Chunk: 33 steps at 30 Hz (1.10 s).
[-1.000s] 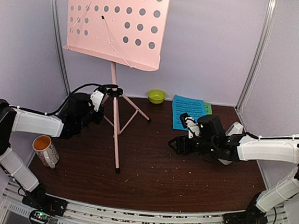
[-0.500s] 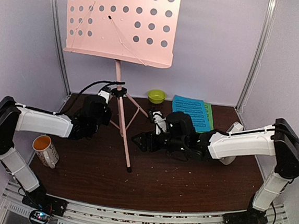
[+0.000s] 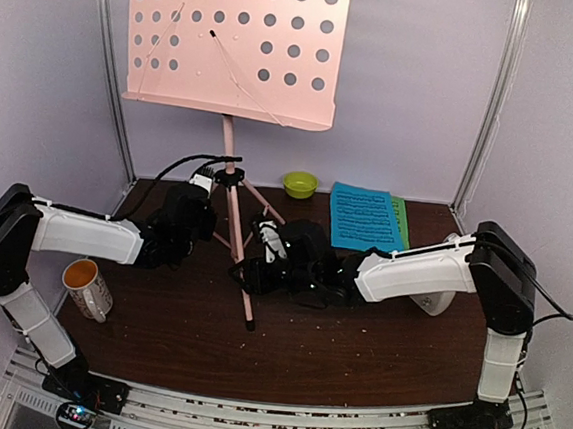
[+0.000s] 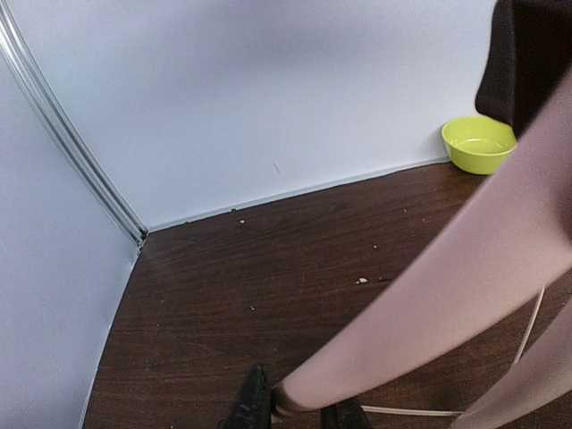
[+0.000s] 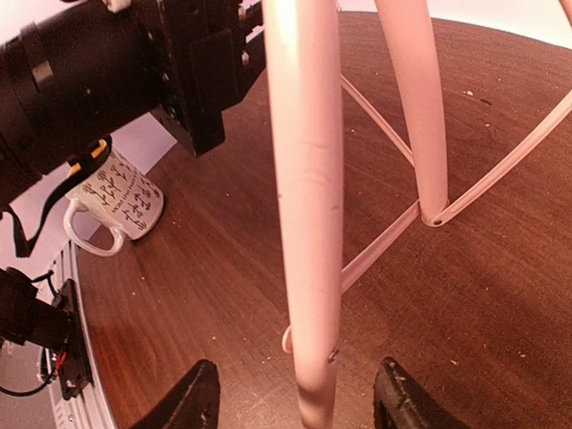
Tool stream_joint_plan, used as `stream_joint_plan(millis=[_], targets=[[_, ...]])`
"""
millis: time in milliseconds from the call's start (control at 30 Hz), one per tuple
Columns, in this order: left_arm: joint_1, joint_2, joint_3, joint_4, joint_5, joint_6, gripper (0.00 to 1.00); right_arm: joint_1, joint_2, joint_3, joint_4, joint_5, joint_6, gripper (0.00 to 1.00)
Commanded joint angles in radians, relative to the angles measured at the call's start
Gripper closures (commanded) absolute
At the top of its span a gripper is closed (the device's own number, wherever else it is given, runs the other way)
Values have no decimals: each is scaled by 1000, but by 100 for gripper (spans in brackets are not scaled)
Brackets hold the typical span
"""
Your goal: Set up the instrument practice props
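Note:
The pink music stand (image 3: 231, 44) rises at the back left, its tripod (image 3: 241, 256) on the dark table. My left gripper (image 3: 209, 220) is shut on one pink tube of the tripod (image 4: 429, 295), which sits pinched between its black fingertips (image 4: 250, 407). My right gripper (image 5: 297, 398) is open and straddles the front leg (image 5: 308, 223), with a gap on both sides. A blue sheet (image 3: 362, 216) lies on a green sheet (image 3: 400, 212) at the back right. A white shape (image 3: 429, 302) shows under my right forearm; I cannot tell if it is the metronome.
A white mug (image 3: 86, 287) with yellow inside stands near the left front and also shows in the right wrist view (image 5: 112, 210). A lime-green bowl (image 3: 299, 184) sits by the back wall. Thin pink braces (image 5: 384, 246) link the legs. White walls close in on three sides.
The stand has shifted to the right with my left gripper on it. My right arm has swept left across the table to the front leg, and its jaws have narrowed a little.

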Motion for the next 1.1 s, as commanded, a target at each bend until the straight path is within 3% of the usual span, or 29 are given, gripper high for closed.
stream_joint_plan(millis=[0, 300, 567, 1067], targets=[[-22, 23, -1, 48, 112, -190, 100, 5, 26, 48, -13, 36, 13, 48], [-22, 54, 19, 78, 138, -183, 100, 3, -19, 27, -53, 111, -6, 81], [-23, 87, 33, 120, 177, -200, 100, -4, -102, -59, -65, 203, -12, 99], [-37, 182, 126, 174, 253, -166, 100, -47, -275, -252, -73, 322, -75, 100]])
